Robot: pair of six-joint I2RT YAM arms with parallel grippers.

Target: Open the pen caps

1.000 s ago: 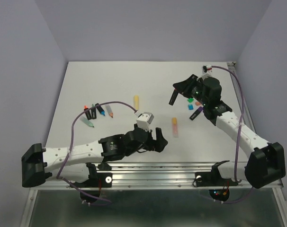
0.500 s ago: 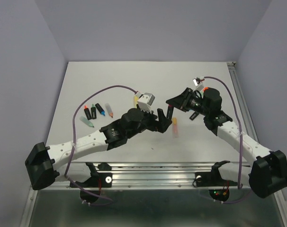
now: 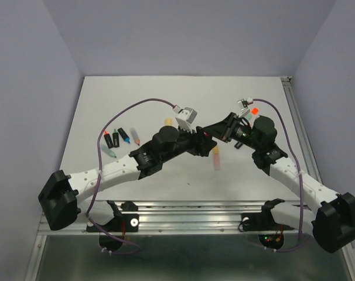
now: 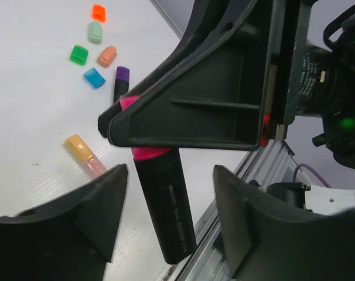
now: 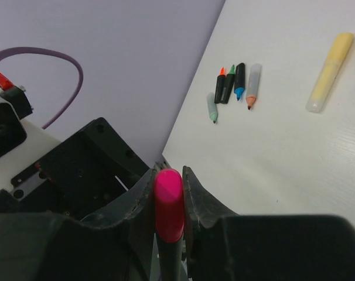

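My right gripper (image 5: 168,190) is shut on the pink cap (image 5: 168,205) of a black highlighter pen and holds it above the table. The cap (image 4: 148,153) and black pen body (image 4: 166,205) also show in the left wrist view. My left gripper (image 4: 166,225) is open, with one finger on each side of the pen body and not touching it. In the top view the left gripper (image 3: 201,144) and right gripper (image 3: 216,132) meet mid-table. Loose caps lie on the table: orange (image 4: 98,12), mint (image 4: 95,31), green (image 4: 78,54), salmon (image 4: 107,55), blue (image 4: 94,77).
Several uncapped pens (image 3: 120,139) lie at the left. A yellow pen (image 5: 330,70) lies behind the left gripper. An orange-pink pen (image 3: 215,157) lies below the grippers. A purple-capped pen (image 4: 121,82) lies by the loose caps. A metal rail (image 3: 189,213) runs along the near edge.
My left arm has swung up and right to the right gripper, and its fingers now straddle the pen body. My right gripper has moved left with the pen.
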